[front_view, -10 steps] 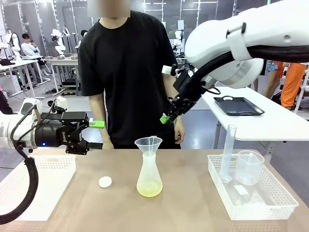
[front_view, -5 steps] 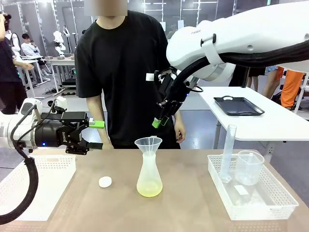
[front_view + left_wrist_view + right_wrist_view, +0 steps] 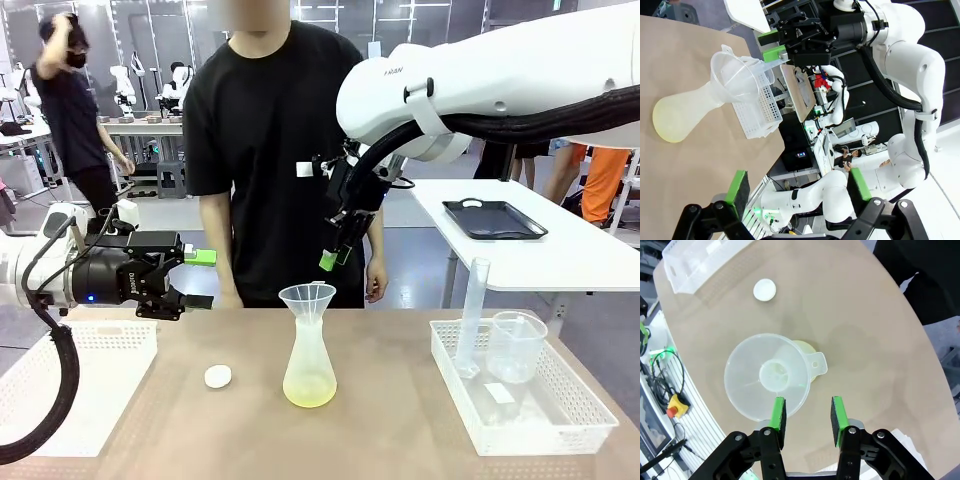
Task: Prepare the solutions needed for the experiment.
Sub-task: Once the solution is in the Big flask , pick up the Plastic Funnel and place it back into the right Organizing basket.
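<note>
R end effector (image 3: 808,401) jaws apart over funnel (image 3: 747,372).

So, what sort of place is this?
Probably a robotics laboratory set for chemistry work: a frosted conical flask under a clear plastic funnel on the brown table, and a white perforated tray holding a clear measuring cylinder and beaker.

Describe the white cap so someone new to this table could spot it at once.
On the brown table, find the frosted conical flask with a funnel in its neck, near the middle. To the robot's left of it, apart from it and short of the white basket, lies the white round cap: the only small flat disc on the tabletop.
</note>
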Robot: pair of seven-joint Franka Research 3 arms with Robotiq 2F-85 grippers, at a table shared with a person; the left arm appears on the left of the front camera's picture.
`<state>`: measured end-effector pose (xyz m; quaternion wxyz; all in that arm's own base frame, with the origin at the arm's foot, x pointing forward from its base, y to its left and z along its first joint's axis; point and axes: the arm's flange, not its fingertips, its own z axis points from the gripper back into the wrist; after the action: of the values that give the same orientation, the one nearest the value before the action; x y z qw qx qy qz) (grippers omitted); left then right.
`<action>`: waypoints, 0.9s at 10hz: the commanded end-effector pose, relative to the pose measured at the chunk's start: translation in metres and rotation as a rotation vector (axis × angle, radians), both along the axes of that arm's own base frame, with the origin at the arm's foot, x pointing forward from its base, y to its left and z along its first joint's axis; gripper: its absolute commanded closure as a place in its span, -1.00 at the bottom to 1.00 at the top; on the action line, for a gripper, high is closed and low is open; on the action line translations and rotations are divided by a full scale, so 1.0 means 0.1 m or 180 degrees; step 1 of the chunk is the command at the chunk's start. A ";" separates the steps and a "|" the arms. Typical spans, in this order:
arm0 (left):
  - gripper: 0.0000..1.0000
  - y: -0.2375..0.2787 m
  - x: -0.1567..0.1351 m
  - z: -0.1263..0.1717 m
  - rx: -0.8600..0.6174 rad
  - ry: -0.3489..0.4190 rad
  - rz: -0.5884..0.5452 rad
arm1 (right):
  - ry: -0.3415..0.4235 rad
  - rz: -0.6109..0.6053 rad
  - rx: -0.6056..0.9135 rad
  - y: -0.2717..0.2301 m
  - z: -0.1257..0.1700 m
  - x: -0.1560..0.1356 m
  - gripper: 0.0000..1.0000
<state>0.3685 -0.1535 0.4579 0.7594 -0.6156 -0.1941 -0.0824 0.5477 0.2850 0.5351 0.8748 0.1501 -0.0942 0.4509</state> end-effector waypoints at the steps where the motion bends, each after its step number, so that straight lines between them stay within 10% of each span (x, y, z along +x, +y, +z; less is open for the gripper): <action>1: -1.00 -0.03 -0.02 0.01 -0.0089 0.0044 0.0021 | 0.0065 0.0140 -0.0111 0.02 0.01 0.07 0.06; 9: -1.00 -0.03 -0.02 0.01 -0.0089 0.0044 0.0021 | 0.0256 0.0164 -0.0232 0.10 -0.29 0.01 0.06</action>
<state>0.3685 -0.1535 0.4579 0.7594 -0.6156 -0.1941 -0.0824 0.5496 0.2949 0.5079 0.8706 0.1457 -0.0465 0.4675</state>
